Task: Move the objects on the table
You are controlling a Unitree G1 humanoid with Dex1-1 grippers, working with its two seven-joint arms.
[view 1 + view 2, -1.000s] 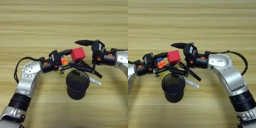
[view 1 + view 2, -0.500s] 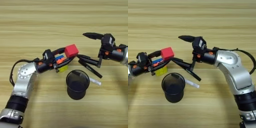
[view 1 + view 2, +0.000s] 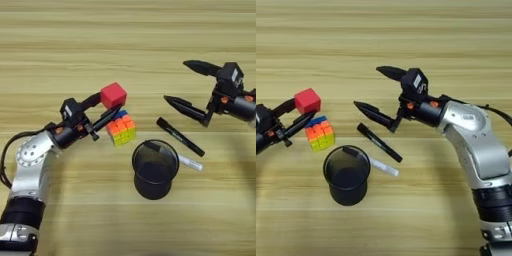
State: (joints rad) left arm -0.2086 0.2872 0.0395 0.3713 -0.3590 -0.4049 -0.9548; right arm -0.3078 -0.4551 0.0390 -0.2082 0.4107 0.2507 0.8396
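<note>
Two grippers are over the table [image 3: 125, 40], each doing something different. The left gripper [image 3: 107, 106] reaches in from the left and pinches the small red cube [image 3: 113, 95] between its two black fingers, one at the cube's left side and one passing under its lower edge; the cube looks lifted clear of the wood, just up and left of the puzzle cube [image 3: 121, 130], which rests on the table close beside the lower finger. The right gripper [image 3: 376, 90] hangs to the right with its jaws spread wide and nothing between them, its tips pointing left above the far end of the black marker [image 3: 379, 142]. That stance suggests it is free to take the next thing. The marker lies slantwise on the wood, and the white-silver pen [image 3: 383, 167] lies just below it, its left end running behind the rim of the black mesh cup [image 3: 347, 175], which stands upright at the near side. With the cube held by only two faces, a slow carry would seem wise.
</note>
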